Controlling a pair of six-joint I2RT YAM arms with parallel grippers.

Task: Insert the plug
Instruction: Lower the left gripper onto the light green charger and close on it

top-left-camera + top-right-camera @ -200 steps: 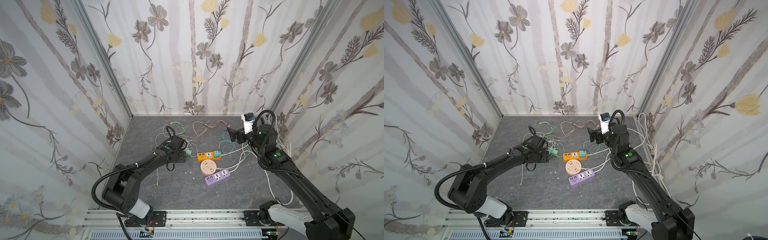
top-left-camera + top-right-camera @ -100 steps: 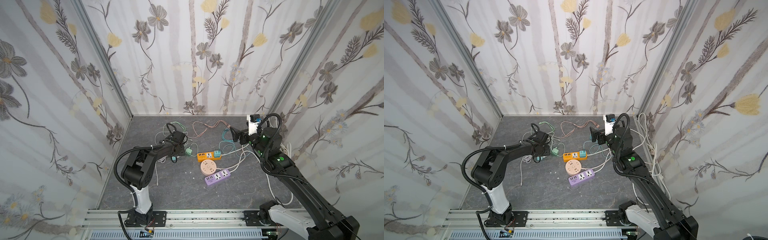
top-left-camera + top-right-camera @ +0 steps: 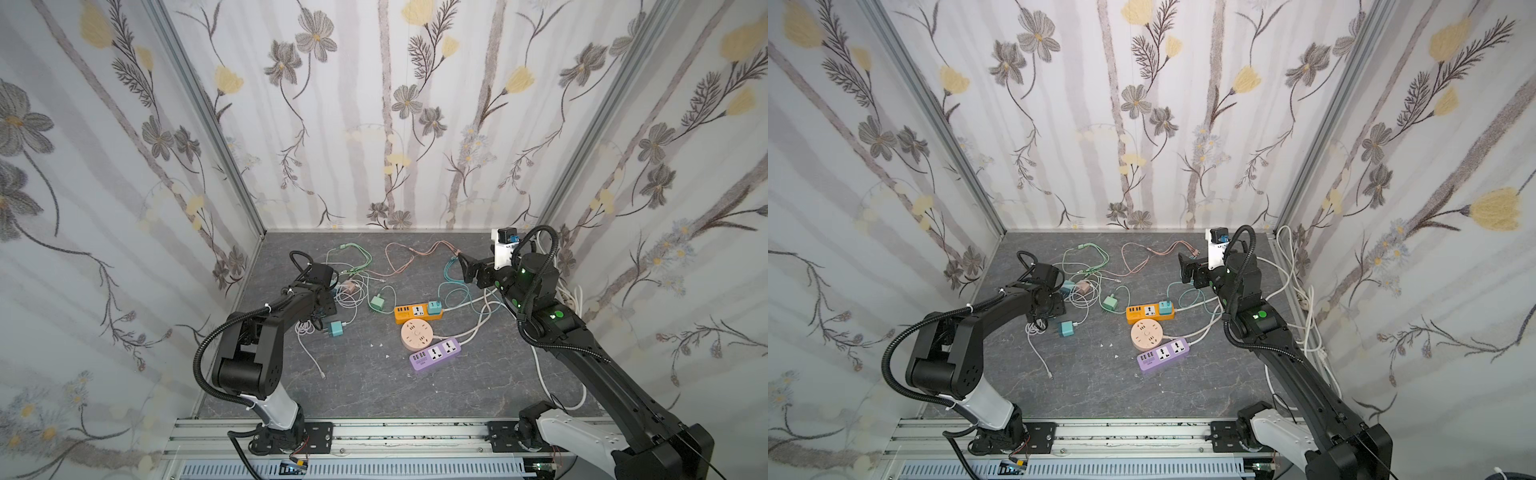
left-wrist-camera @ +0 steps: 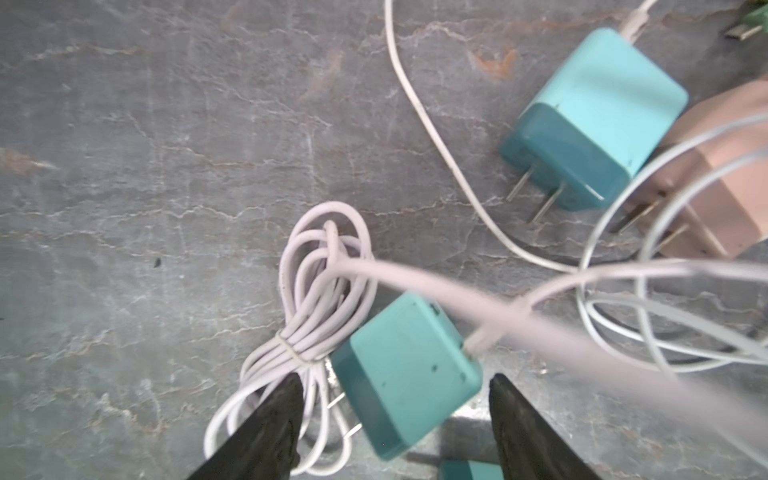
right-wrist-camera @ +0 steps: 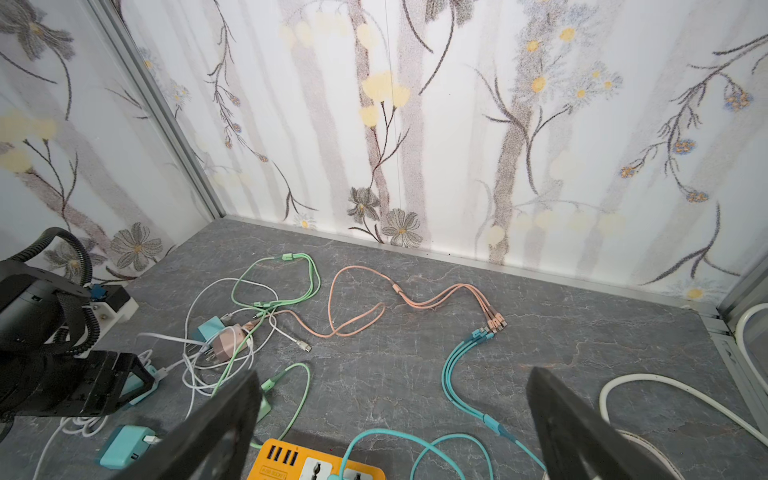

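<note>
Left gripper (image 4: 395, 428) straddles a teal plug (image 4: 403, 374), jaws wide; right gripper (image 5: 390, 415) wide, empty. Three power strips (image 3: 415, 312) in the centre.

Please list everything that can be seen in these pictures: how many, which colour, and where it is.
orange power strip: one, orange, centre.
round socket: one, peach, between the two strips.
purple power strip: one, purple, front centre.
plugged adapter: one, teal, in the orange strip.
loose teal adapters: three, teal, left.
pink adapter: one, pink, beside a loose teal one.
green adapter: one, green, left of the orange strip.
green cable, salmon cable, teal cable: one each, at the back.
white cables: several, white, left.
thick cords: several, white, right wall.
left end effector: one, black, open around a teal adapter.
right end effector: one, black, open, empty, back right.
</note>
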